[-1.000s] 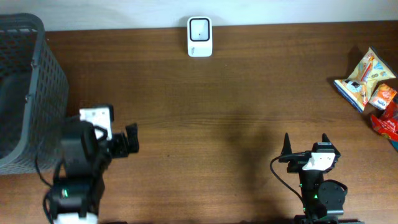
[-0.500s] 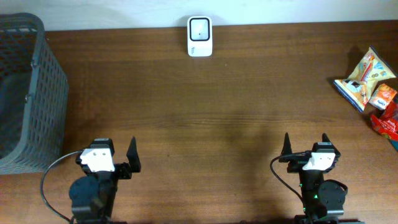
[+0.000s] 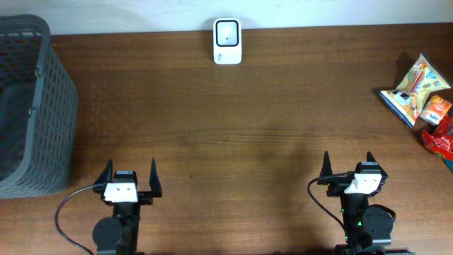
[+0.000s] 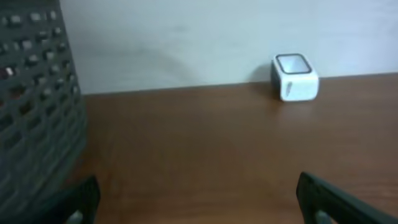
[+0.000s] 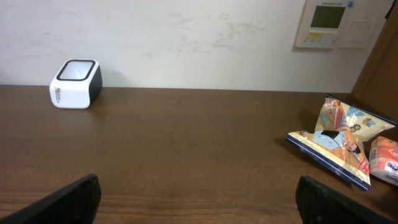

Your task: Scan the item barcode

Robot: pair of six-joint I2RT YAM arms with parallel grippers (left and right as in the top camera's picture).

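Snack bag (image 3: pixel 419 83), yellowish with a busy print, is lying flat at the far right edge of the table (image 3: pixel 248 127), well away from both arms. Right next to it there's a small orange packet (image 3: pixel 437 108), and a red pack (image 3: pixel 442 142) is poking in from the edge of the overhead view, cut off so I can't read what it is.

The barcode scanner (image 3: pixel 227 41), a little white box with a dark-framed window on top, sits at the back edge of the table against the wall (image 5: pixel 186 37), roughly centre. A dark grey mesh basket (image 3: pixel 56 120) takes up the left end.

Left pincer (image 3: pixel 130 168) sits low at the near edge on the left side, fingers spread wide apart, nothing between them. Right pincer (image 3: pixel 347 164) is the same deal on the right side: jaws wide apart, empty, pointing toward the back wall. From the right wrist camera you can see the scanner off to the left, the snack bag off to the right, and a wall panel (image 5: pixel 328 22) with a small display up high.
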